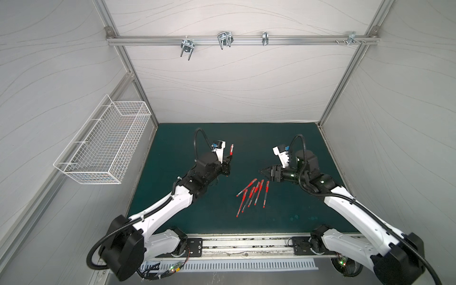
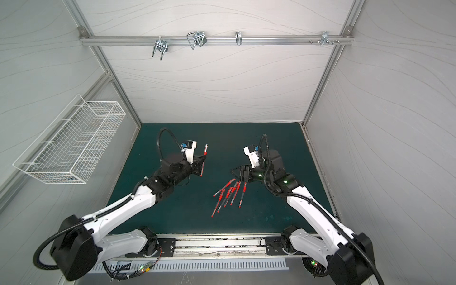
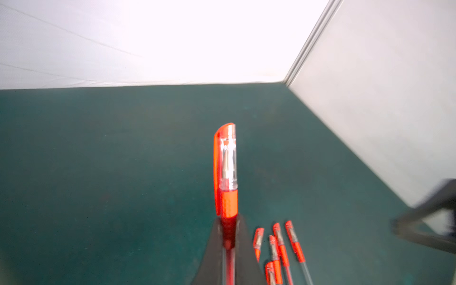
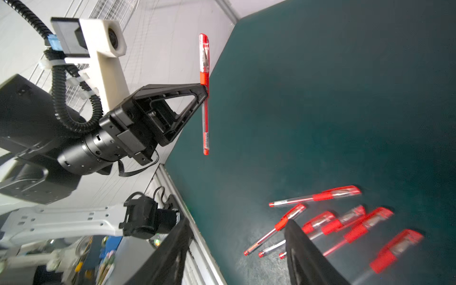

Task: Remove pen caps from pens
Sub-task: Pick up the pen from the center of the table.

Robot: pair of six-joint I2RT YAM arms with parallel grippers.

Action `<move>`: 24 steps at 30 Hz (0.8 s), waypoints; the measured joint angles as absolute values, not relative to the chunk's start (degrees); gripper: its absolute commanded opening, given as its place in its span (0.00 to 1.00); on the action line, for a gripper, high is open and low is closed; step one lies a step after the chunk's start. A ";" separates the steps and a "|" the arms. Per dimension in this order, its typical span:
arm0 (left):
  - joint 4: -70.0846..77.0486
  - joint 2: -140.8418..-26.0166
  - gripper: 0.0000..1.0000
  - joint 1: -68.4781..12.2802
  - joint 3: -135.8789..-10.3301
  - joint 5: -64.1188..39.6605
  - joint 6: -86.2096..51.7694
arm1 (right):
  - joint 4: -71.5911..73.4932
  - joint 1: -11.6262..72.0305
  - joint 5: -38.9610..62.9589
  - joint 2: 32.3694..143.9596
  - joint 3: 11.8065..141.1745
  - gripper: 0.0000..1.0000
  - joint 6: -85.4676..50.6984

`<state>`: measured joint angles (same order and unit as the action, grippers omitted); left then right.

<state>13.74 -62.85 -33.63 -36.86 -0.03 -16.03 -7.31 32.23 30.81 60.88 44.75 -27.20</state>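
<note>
My left gripper [image 1: 230, 159] [image 3: 228, 222] is shut on one of the pens [image 4: 205, 123], holding it upright above the green mat. It grips just below the red section, and the pen cap [image 3: 225, 160] [image 1: 231, 148] [image 4: 204, 54] sticks out past the fingers, still on the pen. Several more capped pens [image 1: 251, 195] [image 2: 229, 195] [image 4: 318, 197] lie fanned out on the mat in front of the right arm. My right gripper [image 1: 262, 171] [image 4: 237, 246] hovers open just above the far end of that pile, pointing towards the left gripper, with nothing between its fingers.
The green mat [image 1: 283, 143] covers the table inside white walls. A white wire basket [image 1: 106, 143] hangs on the left wall. A metal rail with hooks [image 1: 224, 40] runs across the back wall. The arms' base rail [image 1: 246, 246] lies along the front edge.
</note>
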 measured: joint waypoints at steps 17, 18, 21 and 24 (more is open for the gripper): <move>48.82 -66.50 0.03 -34.83 -20.34 -12.91 -20.38 | 19.25 38.81 38.59 72.05 35.75 0.51 -26.61; 50.17 -67.31 0.03 -35.35 -20.32 -13.34 -20.45 | 20.03 38.96 38.57 72.34 35.57 0.51 -26.61; 54.11 -69.78 0.03 -36.97 -20.16 -14.66 -20.69 | 22.57 39.70 38.61 73.65 35.48 0.48 -26.63; 57.76 -72.03 0.03 -38.11 -20.01 -15.62 -21.56 | 25.23 40.42 38.46 74.76 35.24 0.42 -26.70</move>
<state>57.76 -72.03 -38.11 -20.01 -15.62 -21.56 25.23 40.42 38.46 74.76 35.24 -26.70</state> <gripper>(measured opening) 0.072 0.450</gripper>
